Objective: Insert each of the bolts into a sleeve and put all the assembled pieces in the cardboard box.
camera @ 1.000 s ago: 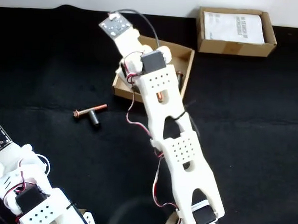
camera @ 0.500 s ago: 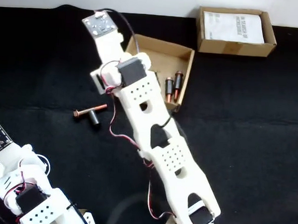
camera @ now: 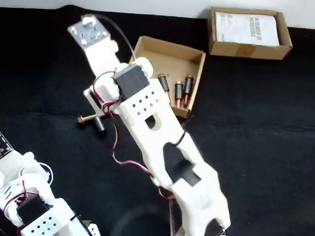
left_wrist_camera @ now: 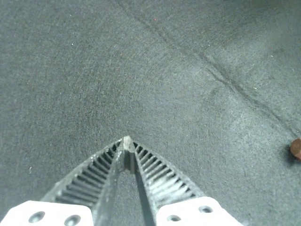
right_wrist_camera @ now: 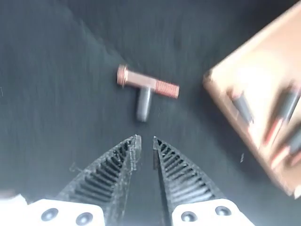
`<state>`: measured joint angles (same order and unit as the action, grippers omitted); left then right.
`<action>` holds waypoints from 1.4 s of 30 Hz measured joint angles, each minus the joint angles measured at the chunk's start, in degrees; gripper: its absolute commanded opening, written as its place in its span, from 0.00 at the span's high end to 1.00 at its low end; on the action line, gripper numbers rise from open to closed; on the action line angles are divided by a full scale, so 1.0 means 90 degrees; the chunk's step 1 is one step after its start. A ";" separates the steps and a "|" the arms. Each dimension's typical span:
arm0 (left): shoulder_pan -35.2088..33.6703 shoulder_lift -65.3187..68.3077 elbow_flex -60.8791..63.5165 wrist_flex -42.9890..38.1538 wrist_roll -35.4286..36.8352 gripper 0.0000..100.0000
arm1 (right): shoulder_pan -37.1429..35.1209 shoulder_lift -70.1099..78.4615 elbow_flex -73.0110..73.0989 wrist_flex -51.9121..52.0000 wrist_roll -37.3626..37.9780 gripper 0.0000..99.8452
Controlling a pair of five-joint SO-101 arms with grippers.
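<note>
We judge that the right arm's jaws, slightly parted and empty, are poised over the loose bolt (right_wrist_camera: 147, 84) and sleeve (right_wrist_camera: 143, 103) for pickup. These two touch on the desk (camera: 261, 155) beside the cardboard box (camera: 168, 59), which holds four assembled pieces (camera: 178, 92). The left arm's jaws sit closed and empty.
</note>
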<state>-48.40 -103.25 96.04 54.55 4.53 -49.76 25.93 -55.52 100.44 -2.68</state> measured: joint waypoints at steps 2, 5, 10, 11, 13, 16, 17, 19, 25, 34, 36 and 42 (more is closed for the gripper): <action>0.0000 0.0000 0.0000 0.0000 0.0000 0.99 | -0.0010 -0.0322 0.0869 0.0000 0.0000 0.97; 0.0000 0.0000 0.0000 0.0000 0.0000 0.99 | -0.0010 -0.0459 0.1788 0.0000 0.0000 0.96; 0.0000 0.0000 0.0000 0.0000 0.0000 0.99 | -0.0010 -0.0469 0.2696 -0.0039 0.0127 0.96; 0.0000 0.0000 0.0000 0.0000 0.0000 0.99 | -0.0010 -0.0469 0.2833 -0.0117 0.0156 0.96; 0.0000 0.0000 0.0000 0.0000 0.0000 0.99 | -0.0010 -0.0469 0.2950 -0.0381 0.0186 0.96; 0.0000 0.0000 0.0000 0.0000 0.0000 0.99 | -0.0020 -0.0176 0.2940 -0.0703 0.0186 0.92; 0.0000 0.0000 0.0000 0.0000 0.0000 0.99 | -0.0029 -0.0029 0.2950 -0.0801 0.0186 0.90; 0.0000 0.0000 0.0000 0.0000 0.0000 0.99 | -0.0059 0.0274 0.2960 -0.0977 0.0186 0.85; 0.0000 0.0000 0.0000 0.0000 0.0000 0.99 | -0.0313 0.0713 0.2960 -0.1377 0.0186 0.82; 0.0000 0.0000 0.0000 0.0000 0.0000 0.99 | -0.0459 0.0840 0.2960 -0.2305 0.0186 0.82; 0.0000 0.0000 0.0000 0.0000 0.0000 0.99 | -0.0459 0.0840 0.2960 -0.2510 0.0186 0.82; 0.0000 0.0000 0.0000 0.0000 0.0000 0.99 | -0.0459 0.0889 0.2989 -0.2979 0.0205 0.82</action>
<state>-48.40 -103.25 96.04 54.55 4.53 -53.89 33.93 -28.62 73.63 -0.84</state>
